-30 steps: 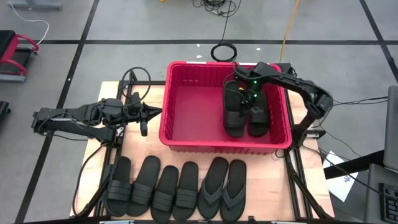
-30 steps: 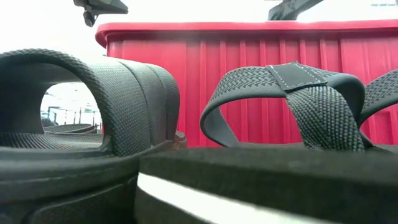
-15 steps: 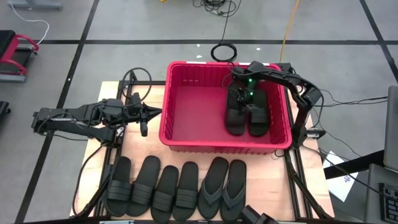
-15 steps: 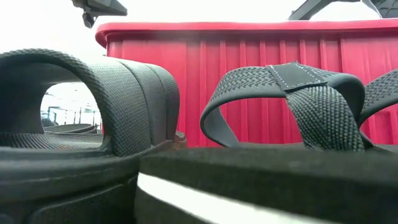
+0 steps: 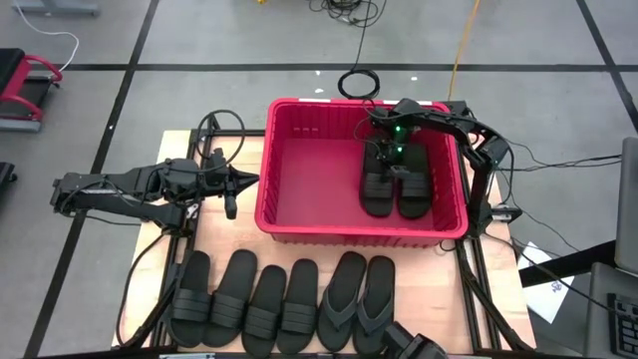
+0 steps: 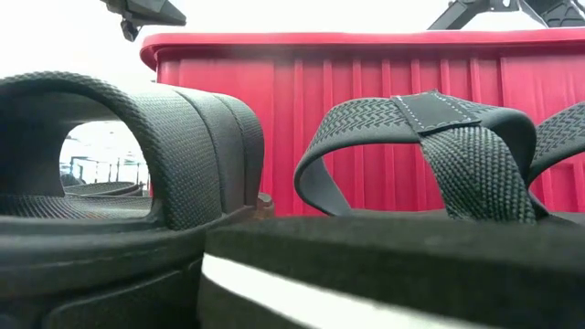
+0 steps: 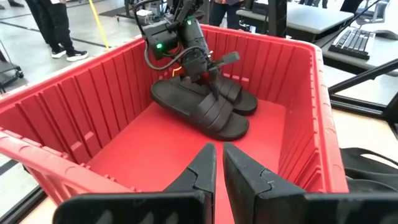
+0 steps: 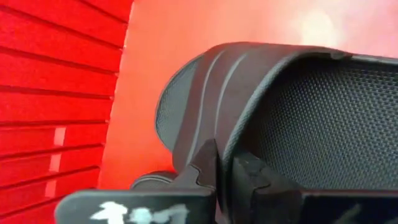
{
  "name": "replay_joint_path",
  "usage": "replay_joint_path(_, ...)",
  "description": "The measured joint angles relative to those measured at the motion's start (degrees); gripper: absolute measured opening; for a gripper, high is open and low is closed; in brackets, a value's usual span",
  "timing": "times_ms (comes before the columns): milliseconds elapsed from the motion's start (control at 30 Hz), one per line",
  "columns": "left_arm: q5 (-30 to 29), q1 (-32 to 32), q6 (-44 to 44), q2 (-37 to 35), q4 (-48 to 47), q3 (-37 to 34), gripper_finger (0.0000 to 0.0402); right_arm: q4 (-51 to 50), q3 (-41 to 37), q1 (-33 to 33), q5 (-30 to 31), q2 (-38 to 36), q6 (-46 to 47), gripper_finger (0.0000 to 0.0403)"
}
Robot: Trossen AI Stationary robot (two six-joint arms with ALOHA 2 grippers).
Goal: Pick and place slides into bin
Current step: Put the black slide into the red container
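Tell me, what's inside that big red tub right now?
Inside the bin lie two black slides side by side at its right end, with the right gripper down over them, shut. The rest of the floor is bare red; under the slides is hidden.

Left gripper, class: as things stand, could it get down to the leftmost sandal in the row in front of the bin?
Probably yes. The left gripper hangs shut beside the bin, and nothing lies over the leftmost sandal on the table.
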Motion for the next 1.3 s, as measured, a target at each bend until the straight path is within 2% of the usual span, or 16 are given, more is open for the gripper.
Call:
replay_joint_path(167, -0.09, 0.02, -0.02, 0.01, 0.09, 0.0, 0.0026, -0.41, -0.03, -0.89, 1.83, 0.02, 3.1, 0.0003)
replay_joint_path(333, -0.13, 0.01, 0.2, 0.0, 0.07, 0.0, 0.0026, -1.59, -0.07, -1.1, 2.14, 0.08, 2.5, 0.0003)
replay_joint_path(467, -0.15, 0.0, 0.28, -0.01, 0.07, 0.0, 0.0026, -4.32, -0.17, -1.05, 4.65, 0.09, 1.4, 0.0003)
replay_joint_path(800, -0.18, 0.01, 2.91, 0.0, 0.49, 0.0, 0.0026, -2.52, -0.2, -1.05, 6.61, 0.09, 2.37, 0.0004)
replay_joint_path(1300, -0.15, 0.0, 1.96, 0.01, 0.47, 0.0, 0.0026, 2.68, -0.22, -0.24, 11.91, -0.13, 10.39, 0.0098)
